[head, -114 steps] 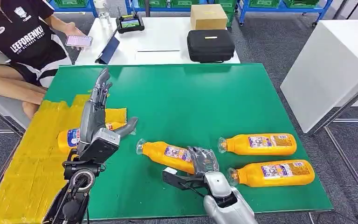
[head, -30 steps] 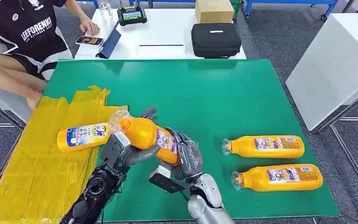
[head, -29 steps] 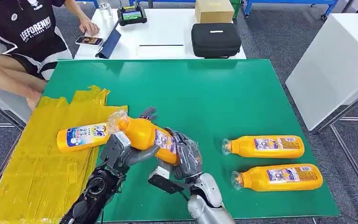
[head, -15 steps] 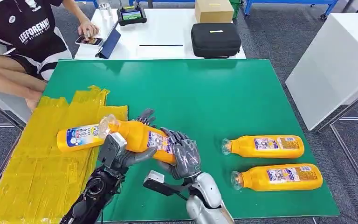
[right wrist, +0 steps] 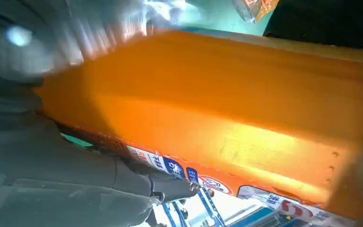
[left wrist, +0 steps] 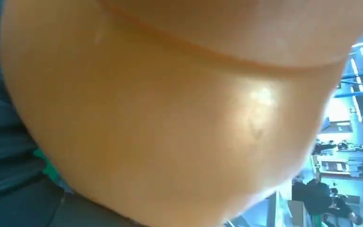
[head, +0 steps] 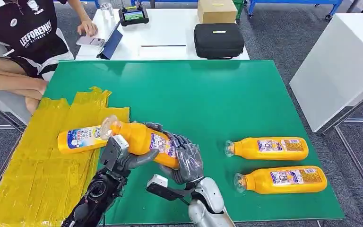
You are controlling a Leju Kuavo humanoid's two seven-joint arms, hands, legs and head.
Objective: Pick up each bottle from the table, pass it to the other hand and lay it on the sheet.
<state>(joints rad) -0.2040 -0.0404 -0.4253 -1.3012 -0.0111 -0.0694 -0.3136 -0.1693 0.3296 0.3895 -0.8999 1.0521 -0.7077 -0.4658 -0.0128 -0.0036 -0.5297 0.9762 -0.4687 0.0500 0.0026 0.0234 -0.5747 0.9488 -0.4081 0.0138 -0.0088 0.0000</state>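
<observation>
Orange bottles number four: one [head: 144, 140] gripped by both the left hand [head: 123, 156] and right hand [head: 185, 161]. One [head: 79, 138] lies on the yellow sheet [head: 38, 165]; two [head: 267, 148] [head: 283, 179] lie right of the sheet on the green counter [head: 194, 94].

Grey carpet floor [head: 274, 42] surrounds a green-topped bench [head: 208, 94]. Behind it stands a white table [head: 170, 42] carrying a black case [head: 219, 40], a cardboard box [head: 216, 10] and a small screen device [head: 133, 15]. A white cabinet [head: 340, 61] stands to the right, and a seated person [head: 19, 42] is at the left.

Held bottle [head: 144, 140] hides left hand [head: 123, 158] fingers – right wrist view partly blurred.
</observation>
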